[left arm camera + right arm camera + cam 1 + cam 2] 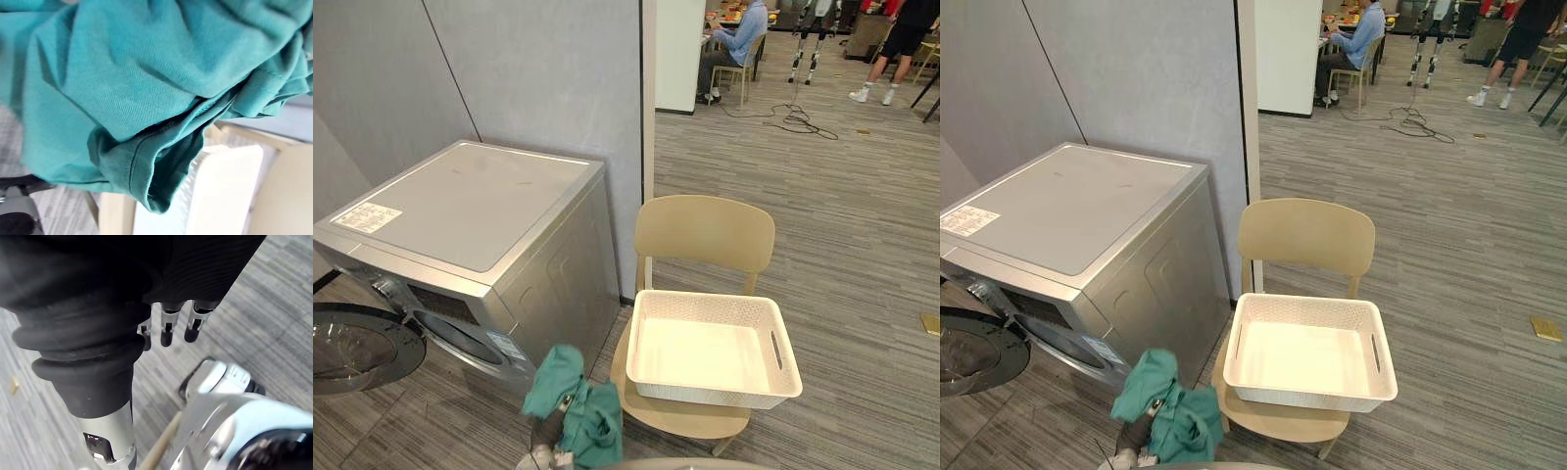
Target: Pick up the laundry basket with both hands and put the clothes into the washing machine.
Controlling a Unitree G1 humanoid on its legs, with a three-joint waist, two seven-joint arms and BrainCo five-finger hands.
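Draping the left hand (546, 441), grip untellable, teal garment (595, 419), right hand (166, 330) slack-fingered, washing machine (470, 211) label (367, 216) unreadable

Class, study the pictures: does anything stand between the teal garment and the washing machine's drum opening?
Nothing visible does. The teal garment, at the left hand, hangs by the front corner of the washing machine; its door is swung open to one side, leaving the drum opening bare. The white basket and chair stand on the garment's other side.
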